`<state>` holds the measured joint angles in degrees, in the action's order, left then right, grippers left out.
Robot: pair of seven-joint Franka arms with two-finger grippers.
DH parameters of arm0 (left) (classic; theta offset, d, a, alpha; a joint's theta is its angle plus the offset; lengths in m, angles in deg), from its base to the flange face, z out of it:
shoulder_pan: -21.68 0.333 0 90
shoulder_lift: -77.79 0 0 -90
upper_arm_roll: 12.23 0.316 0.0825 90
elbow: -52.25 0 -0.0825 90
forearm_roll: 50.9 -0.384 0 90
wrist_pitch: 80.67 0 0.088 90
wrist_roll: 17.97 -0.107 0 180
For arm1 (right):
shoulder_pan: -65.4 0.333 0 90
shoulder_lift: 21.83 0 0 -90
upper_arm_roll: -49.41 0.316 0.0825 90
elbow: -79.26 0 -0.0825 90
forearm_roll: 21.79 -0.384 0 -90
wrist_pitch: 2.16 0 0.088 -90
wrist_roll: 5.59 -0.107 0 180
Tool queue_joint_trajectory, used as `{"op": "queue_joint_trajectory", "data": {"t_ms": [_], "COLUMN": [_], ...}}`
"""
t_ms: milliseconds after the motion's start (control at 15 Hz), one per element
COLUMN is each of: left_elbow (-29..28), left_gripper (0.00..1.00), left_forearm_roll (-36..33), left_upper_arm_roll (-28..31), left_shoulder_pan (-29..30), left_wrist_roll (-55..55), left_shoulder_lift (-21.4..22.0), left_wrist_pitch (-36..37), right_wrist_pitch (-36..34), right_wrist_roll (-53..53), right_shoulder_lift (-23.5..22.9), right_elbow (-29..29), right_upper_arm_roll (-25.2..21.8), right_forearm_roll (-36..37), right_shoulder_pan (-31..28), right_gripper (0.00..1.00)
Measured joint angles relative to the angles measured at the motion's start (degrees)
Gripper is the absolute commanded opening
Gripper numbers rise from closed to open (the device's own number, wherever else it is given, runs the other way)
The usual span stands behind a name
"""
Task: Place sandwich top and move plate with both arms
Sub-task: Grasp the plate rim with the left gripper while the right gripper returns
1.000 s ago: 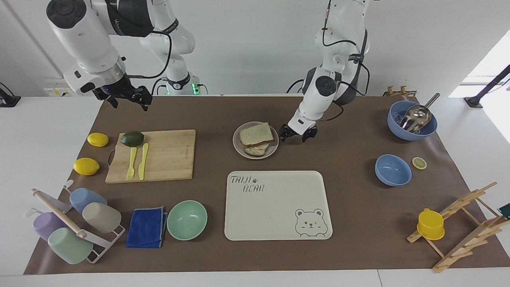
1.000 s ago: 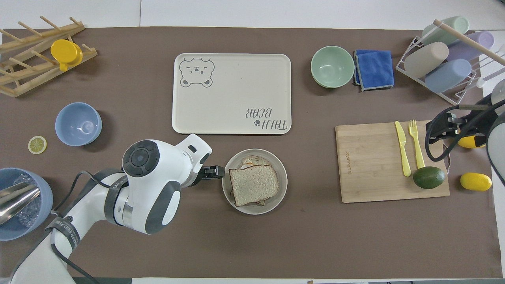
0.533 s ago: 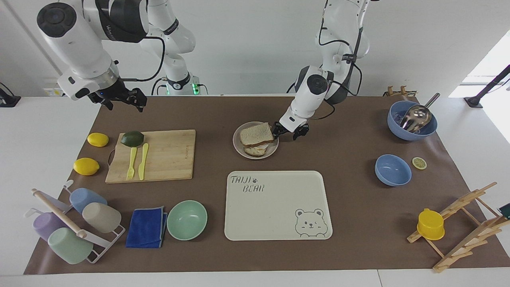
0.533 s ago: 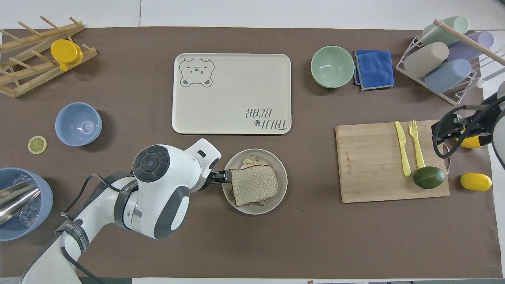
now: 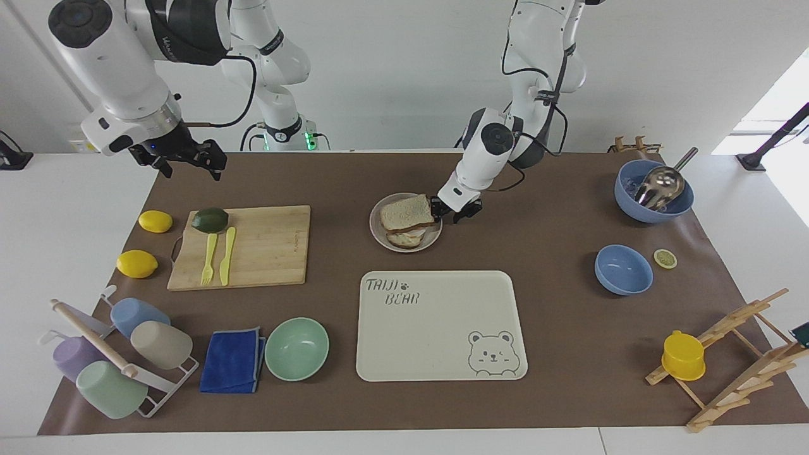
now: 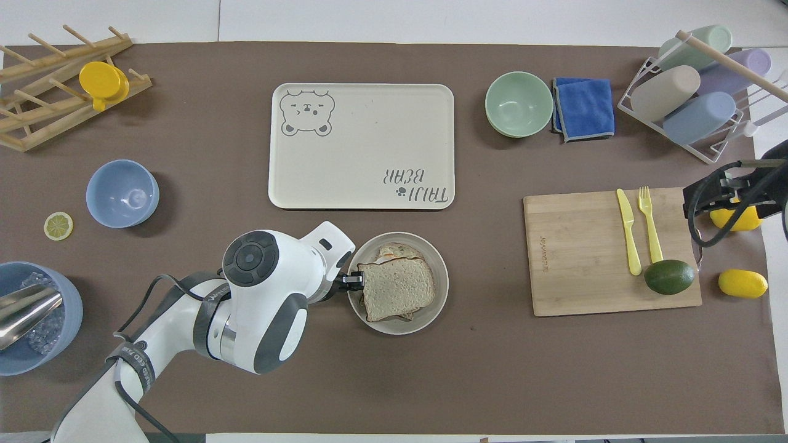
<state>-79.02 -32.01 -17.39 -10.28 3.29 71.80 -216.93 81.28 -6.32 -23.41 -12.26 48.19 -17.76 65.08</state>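
The sandwich top (image 5: 406, 213) is a pale speckled slice. It lies on the lower bread and egg on the small beige plate (image 5: 378, 235), also seen in the overhead view (image 6: 438, 289). My left gripper (image 5: 452, 212) is low at the plate's rim, at the side toward the left arm's end. Its jaws are apart, with one finger (image 5: 437, 207) at the rim beside the bread. In the overhead view my left gripper (image 6: 354, 280) sits over the rim. My right gripper (image 5: 189, 165) is open and empty. It hangs in the air by the cutting board's end toward the right arm (image 6: 699, 198).
The bear-printed tray (image 5: 442, 328) lies just farther from the robots than the plate. The cutting board (image 5: 265, 246) holds an avocado (image 5: 210, 220), a yellow fork and a knife. Two lemons, a mint bowl (image 5: 296, 348), a blue cloth, a cup rack, two blue bowls (image 5: 623, 270) and a wooden rack stand around.
My left gripper has moved sideways from beside the plate until it reaches the rim. My right gripper has drawn back toward the right arm's end of the table.
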Motion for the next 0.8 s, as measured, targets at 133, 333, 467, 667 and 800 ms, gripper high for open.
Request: {"op": "queue_joint_trajectory", "data": {"t_ms": [133,333,467,667,800], "left_elbow": [0.00,0.18,0.38,0.34,0.37], "left_gripper": [0.23,0.00,0.00,0.00,0.00], "left_forearm_roll": [0.24,0.48,0.72,1.33,2.59], "left_upper_arm_roll": [0.01,-0.03,-0.06,0.07,0.20], "left_shoulder_pan": [-0.06,-0.12,-0.17,-0.16,-0.08], "left_wrist_roll": [0.00,0.00,-0.01,-0.01,-0.01], "left_shoulder_lift": [-0.08,-0.07,0.31,0.21,0.21], "left_wrist_pitch": [-0.12,-0.17,-0.10,-0.10,-0.10], "right_wrist_pitch": [0.01,0.23,0.23,0.25,0.32], "right_wrist_roll": [0.28,1.00,1.21,0.70,0.08], "right_shoulder_lift": [0.00,0.00,0.01,0.19,0.36], "right_elbow": [0.00,0.00,0.01,0.08,0.12], "right_upper_arm_roll": [-0.53,-1.05,-1.07,-1.11,-1.19], "right_forearm_roll": [0.00,0.00,0.00,-0.63,-0.67], "right_shoulder_pan": [-0.02,-0.07,-0.07,-0.11,-0.34], "right_gripper": [1.00,1.00,1.00,1.00,1.00]}}
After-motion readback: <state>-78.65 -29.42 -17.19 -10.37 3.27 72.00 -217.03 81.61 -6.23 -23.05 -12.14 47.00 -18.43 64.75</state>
